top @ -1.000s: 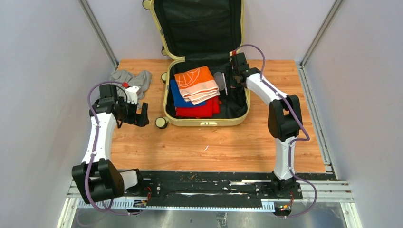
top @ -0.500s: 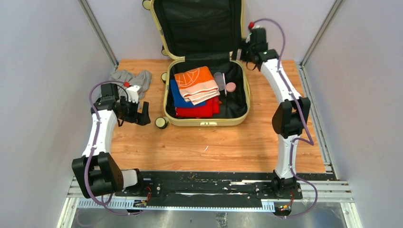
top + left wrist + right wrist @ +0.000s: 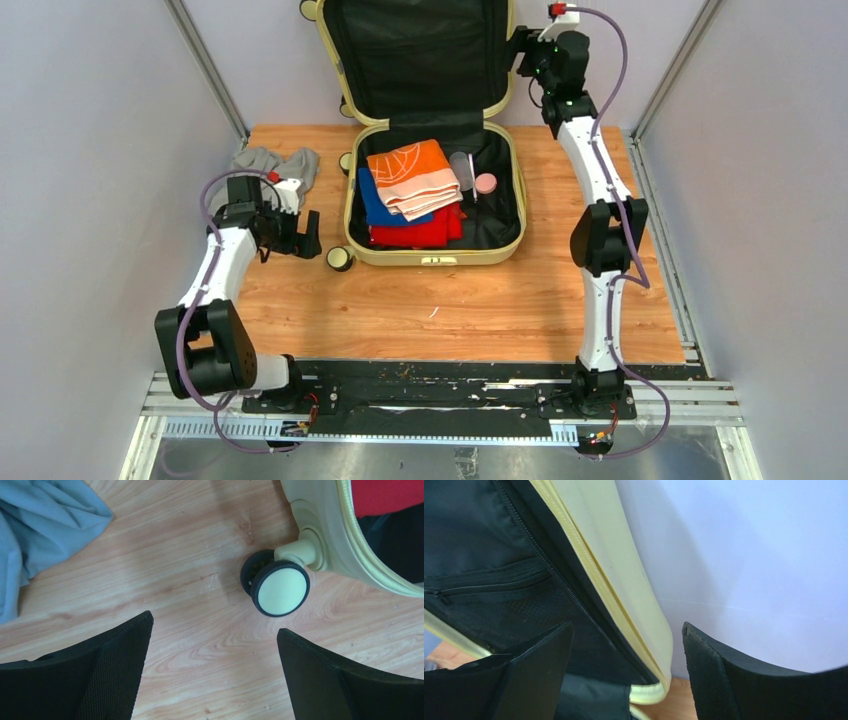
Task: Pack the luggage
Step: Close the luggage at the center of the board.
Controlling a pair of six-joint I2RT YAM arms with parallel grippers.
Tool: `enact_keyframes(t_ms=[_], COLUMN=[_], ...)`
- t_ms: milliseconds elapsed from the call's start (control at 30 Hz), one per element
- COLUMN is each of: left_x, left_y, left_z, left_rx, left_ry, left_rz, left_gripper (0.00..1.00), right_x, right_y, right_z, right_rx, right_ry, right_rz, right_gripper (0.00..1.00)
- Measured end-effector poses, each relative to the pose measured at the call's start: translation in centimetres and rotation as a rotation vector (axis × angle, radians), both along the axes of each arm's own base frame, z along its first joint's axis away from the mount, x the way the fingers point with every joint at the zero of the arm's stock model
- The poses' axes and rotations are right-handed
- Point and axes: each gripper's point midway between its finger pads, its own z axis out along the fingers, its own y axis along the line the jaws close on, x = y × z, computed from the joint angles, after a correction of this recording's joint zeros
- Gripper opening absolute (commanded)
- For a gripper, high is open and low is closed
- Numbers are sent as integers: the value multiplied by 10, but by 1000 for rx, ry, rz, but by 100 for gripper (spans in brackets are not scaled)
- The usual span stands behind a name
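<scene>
Top external view: pale-yellow hard-shell luggage (image 3: 432,258) lies open on wooden tabletop (image 3: 450,310), black-lined lid (image 3: 415,55) raised, folded clothes (image 3: 412,190) inside. My left claw (image 3: 214,630): released, empty, near cream wheel (image 3: 280,587). My right claw (image 3: 626,627): released, straddling lid's edge.

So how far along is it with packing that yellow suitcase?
Folded orange, blue and red clothes and a pink item already lie in the luggage. The right end effector, open, straddles the edge of the raised lid, perhaps to close it. Left to do: the grey cloth on the table beside the open, empty left end effector, and shutting the lid.
</scene>
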Motion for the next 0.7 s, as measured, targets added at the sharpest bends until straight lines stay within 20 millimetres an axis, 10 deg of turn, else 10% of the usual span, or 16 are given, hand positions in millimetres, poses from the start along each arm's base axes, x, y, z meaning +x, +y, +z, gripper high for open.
enact_keyframes(t_ms=[300,700], left_x=[18,35], left_y=[-14,-36], left_z=[-33,-50], left_rx=[-30,-64], left_ry=[58,93], left_rz=[14,24], left_gripper=[100,100], right_x=[46,36], right_y=[12,31], right_z=[-25,-9], right_rx=[-38,-51], right_ry=[-215,-407], right_rz=[13,104], right_gripper=[63,0])
